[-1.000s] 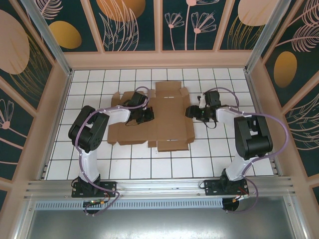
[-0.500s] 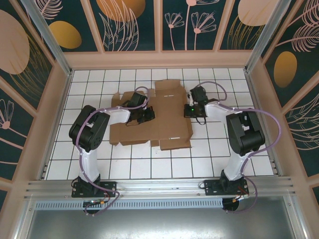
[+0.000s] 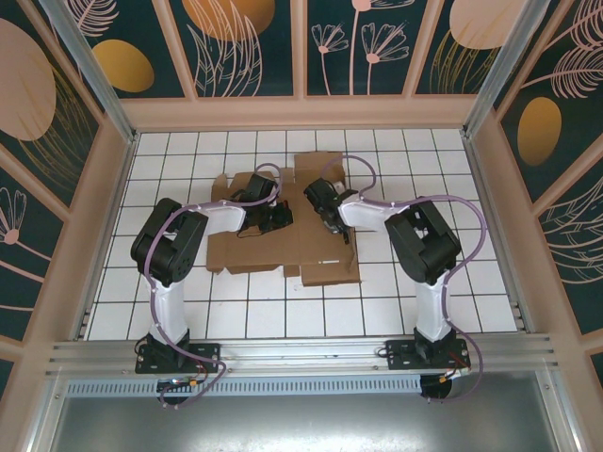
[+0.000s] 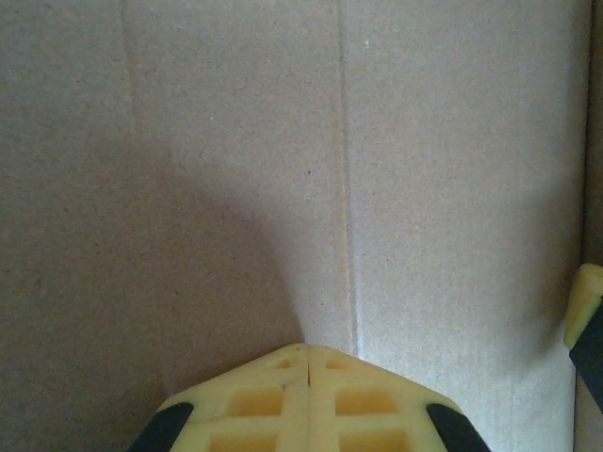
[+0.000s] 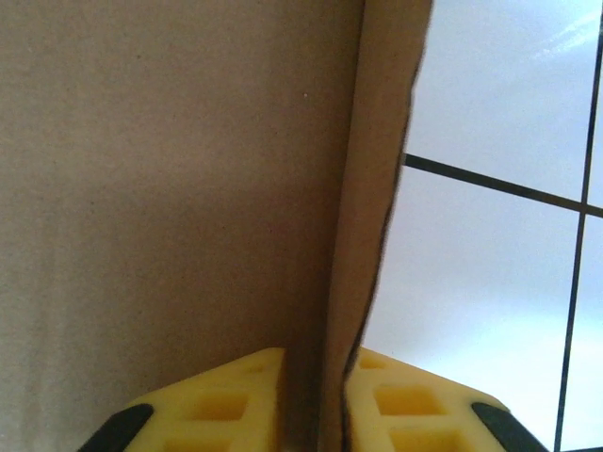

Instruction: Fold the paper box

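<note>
**The paper box**: a plain brown die-cut blank with tabs and fold lines, lying mostly flat at mid-field on the white-tiled counter. The left claw is clenched on nothing and bears down beside a crease, seemingly as an anchor. The right claw straddles the edge of a side flap, lifted off the tiles, apparently for folding inward.

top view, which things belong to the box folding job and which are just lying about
Job: cardboard box, left hand shut over it, right hand partly open around its flap.
Just there: white tiled table, patterned walls, metal rail.
</note>
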Controlling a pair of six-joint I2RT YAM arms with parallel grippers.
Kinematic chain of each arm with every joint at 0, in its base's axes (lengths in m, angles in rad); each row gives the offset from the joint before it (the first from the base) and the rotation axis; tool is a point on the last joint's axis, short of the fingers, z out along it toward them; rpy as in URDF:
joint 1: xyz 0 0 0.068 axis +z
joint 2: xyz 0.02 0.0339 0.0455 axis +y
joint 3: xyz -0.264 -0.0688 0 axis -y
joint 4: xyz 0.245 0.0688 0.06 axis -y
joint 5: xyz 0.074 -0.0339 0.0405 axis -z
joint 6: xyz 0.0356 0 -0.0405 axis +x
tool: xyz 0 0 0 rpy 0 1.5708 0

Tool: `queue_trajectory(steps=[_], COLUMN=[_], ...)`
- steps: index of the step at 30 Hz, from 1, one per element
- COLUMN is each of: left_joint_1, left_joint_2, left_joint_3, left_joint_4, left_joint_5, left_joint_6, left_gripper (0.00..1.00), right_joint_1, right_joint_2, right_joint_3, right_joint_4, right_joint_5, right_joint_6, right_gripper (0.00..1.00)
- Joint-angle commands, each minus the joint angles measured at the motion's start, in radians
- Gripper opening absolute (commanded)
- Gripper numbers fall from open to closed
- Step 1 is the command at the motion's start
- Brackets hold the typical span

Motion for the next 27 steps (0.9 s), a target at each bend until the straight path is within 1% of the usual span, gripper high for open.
queue_trajectory(steps=[1,3,5,7,8,11,15,20,24,27], left_joint_1=[-0.001,0.001,0.005,0.012,0.016,0.024,0.027,0.053,0.058,0.058], left_joint_2=[0.032,0.025,0.016,0.003,-0.006,-0.032,-0.049,-0.002,0.02,0.032], left_joint_3=[-0.008,-0.012,-0.017,-0.031,-0.044,-0.076,-0.094,-0.141,-0.191,-0.208], left_joint_4=[-0.061,-0.057,-0.049,-0.027,-0.005,0.055,0.081,0.17,0.228,0.252], left_joint_5=[-0.023,-0.019,-0.005,0.021,0.039,0.103,0.118,0.177,0.203,0.215], left_joint_6=[-0.006,-0.007,-0.012,-0.027,-0.038,-0.064,-0.079,-0.139,-0.163,-0.173], left_gripper=[0.0,0.01,0.01,0.02,0.03,0.05,0.07,0.05,0.03,0.01], right_joint_1=[-0.034,-0.101,-0.206,-0.296,-0.33,-0.38,-0.402,-0.431,-0.433,-0.45], right_joint_2=[-0.136,-0.243,-0.323,-0.34,-0.339,-0.336,-0.301,-0.233,-0.178,-0.147], right_joint_3=[-0.088,-0.186,-0.285,-0.336,-0.354,-0.396,-0.404,-0.444,-0.441,-0.446], right_joint_4=[0.055,0.158,0.262,0.305,0.322,0.374,0.412,0.499,0.508,0.531], right_joint_5=[-0.101,-0.303,-0.534,-0.698,-0.754,-0.861,-0.933,-1.076,-1.099,-1.142], right_joint_6=[-0.01,-0.025,0.003,0.03,0.037,0.05,0.078,0.115,0.132,0.151], right_gripper=[0.28,0.36,0.47,0.5,0.51,0.51,0.51,0.49,0.44,0.36])
